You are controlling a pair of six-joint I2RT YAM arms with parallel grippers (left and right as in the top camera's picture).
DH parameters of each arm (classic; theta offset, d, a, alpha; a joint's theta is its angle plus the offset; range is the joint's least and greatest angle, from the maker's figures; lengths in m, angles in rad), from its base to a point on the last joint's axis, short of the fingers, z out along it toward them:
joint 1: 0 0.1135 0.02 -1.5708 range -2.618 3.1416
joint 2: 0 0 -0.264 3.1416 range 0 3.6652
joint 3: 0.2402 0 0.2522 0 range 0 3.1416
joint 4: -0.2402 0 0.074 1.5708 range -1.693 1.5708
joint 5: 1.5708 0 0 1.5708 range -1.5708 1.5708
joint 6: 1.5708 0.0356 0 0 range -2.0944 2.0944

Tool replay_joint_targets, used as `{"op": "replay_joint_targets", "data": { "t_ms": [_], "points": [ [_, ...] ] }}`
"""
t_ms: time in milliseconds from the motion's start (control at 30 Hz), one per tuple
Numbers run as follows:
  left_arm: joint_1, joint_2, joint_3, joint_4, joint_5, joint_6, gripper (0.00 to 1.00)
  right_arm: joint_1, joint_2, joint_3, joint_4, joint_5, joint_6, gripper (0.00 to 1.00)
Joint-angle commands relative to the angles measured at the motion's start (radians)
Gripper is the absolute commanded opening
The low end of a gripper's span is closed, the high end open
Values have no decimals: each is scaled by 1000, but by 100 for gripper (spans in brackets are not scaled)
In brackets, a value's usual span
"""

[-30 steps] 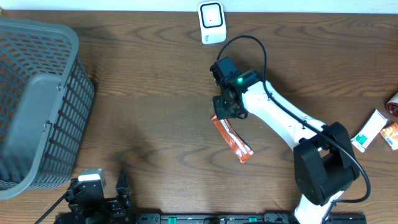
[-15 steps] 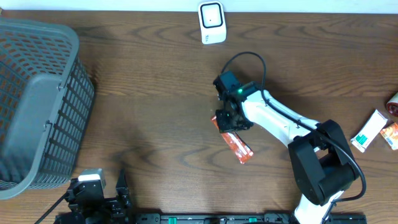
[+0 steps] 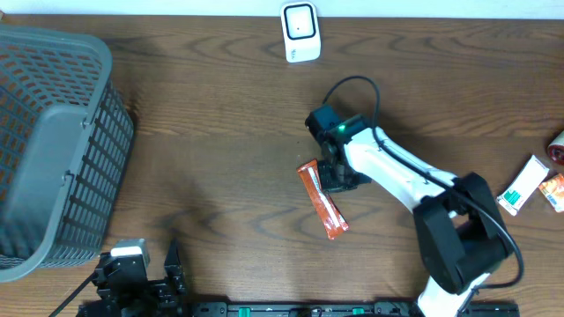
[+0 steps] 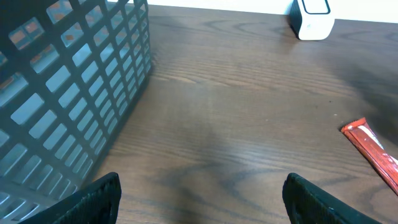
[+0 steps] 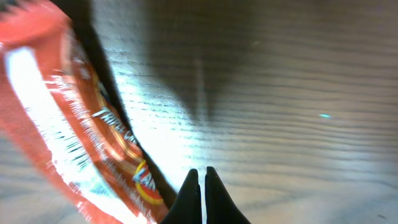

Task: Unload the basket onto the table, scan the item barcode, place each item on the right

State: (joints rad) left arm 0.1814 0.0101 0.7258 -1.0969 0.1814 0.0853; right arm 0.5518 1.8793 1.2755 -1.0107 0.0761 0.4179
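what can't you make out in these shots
- Barcode on the orange packet: too small overhead, blurred in the right wrist view.
- Packet's lower end: cut off by the left wrist view's right edge.
- Whether the right gripper touches the packet: its arm hides this overhead.
- Items at the right edge: cut off by the frame.

White lettering on the orange snack wrapper [image 5: 62, 124] is too blurred to read.

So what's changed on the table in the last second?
The right gripper, shut, slid toward the table's near edge beside the orange snack packet, whose near end swung left. Its jaws stayed shut. The basket, scanner and open left gripper stayed put.
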Motion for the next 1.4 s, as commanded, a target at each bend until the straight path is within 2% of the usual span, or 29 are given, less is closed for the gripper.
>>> {"op": "replay_joint_targets", "data": {
  "t_ms": [0,133,200,267,333,367,433,633,933,1200,1367],
  "points": [
    [-3,-6,3,-1,6,-1,84,-5,-110,51,-37,-54,6,1],
    [-3,-6,3,-1,6,-1,84,-28,-163,51,-24,-259,-115,1],
    [-3,-6,3,-1,6,-1,84,-58,-174,51,-13,-450,-259,1],
    [-3,-6,3,-1,6,-1,84,-93,-174,50,-16,-698,-462,1],
    [-3,-6,3,-1,6,-1,84,-139,-161,50,-20,-906,-568,1],
    [-3,-6,3,-1,6,-1,84,-157,-154,50,-25,-936,-599,1],
    [-3,-6,3,-1,6,-1,84,-185,-143,49,-30,-933,-681,1],
    [-3,-6,3,-1,6,-1,84,-215,-105,49,-29,-943,-804,1],
    [-3,-6,3,-1,6,-1,84,-231,85,49,-26,-1039,-943,1],
    [-3,-6,3,-1,6,-1,84,-240,217,49,-9,-1048,-946,1],
    [-3,-6,3,-1,6,-1,84,-274,280,49,99,-944,-780,1]
  ]
}}
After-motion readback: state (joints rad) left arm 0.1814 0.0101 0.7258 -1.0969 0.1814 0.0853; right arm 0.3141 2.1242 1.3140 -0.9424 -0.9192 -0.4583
